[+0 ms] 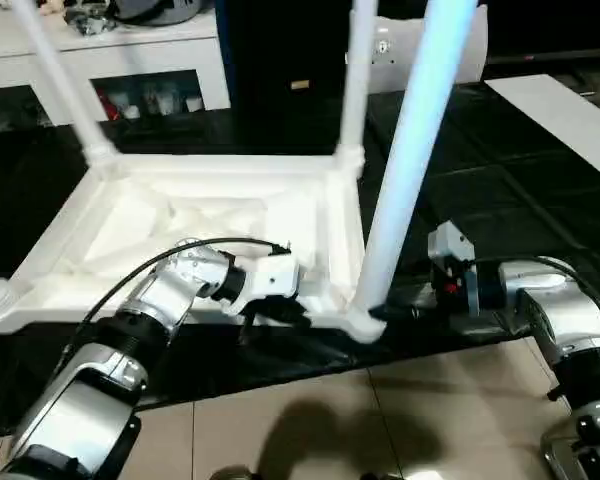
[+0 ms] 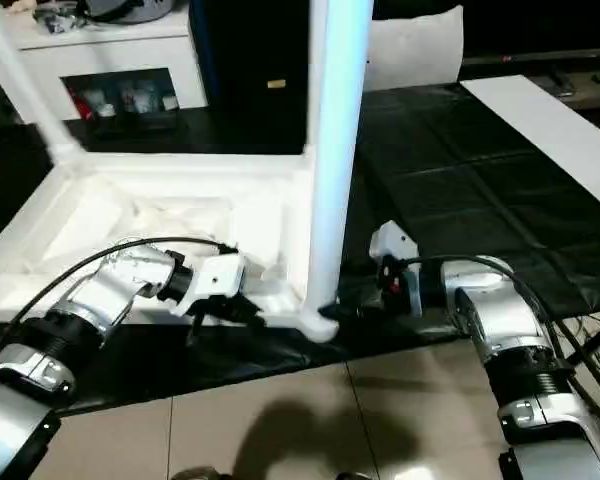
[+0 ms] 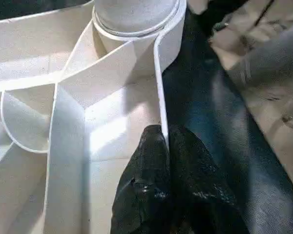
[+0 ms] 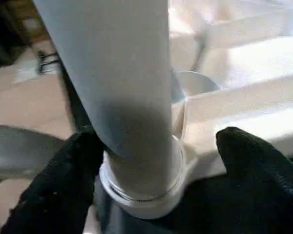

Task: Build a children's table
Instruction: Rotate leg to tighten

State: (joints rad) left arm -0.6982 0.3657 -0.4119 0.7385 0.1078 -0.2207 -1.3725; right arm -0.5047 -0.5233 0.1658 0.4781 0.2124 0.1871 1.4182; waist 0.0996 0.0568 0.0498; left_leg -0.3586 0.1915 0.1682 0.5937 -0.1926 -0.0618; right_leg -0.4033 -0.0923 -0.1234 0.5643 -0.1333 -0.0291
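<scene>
- Your table top point(image 1: 195, 225) lies upside down on a black mat point(image 1: 500, 190), ribs up.
- Four legs stand in its corner sockets: near right point(image 1: 405, 150), far right point(image 1: 358, 80), far left point(image 1: 65, 85), near left.
- Your left tool point(image 1: 280, 312) is at the top's near rim.
- Your right tool point(image 1: 395, 312) sits just beside the near-right leg's base.
- Tiled floor point(image 1: 380, 420) lies nearest you.

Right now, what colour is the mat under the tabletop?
Black mat, clearest in the left eye view.
</scene>
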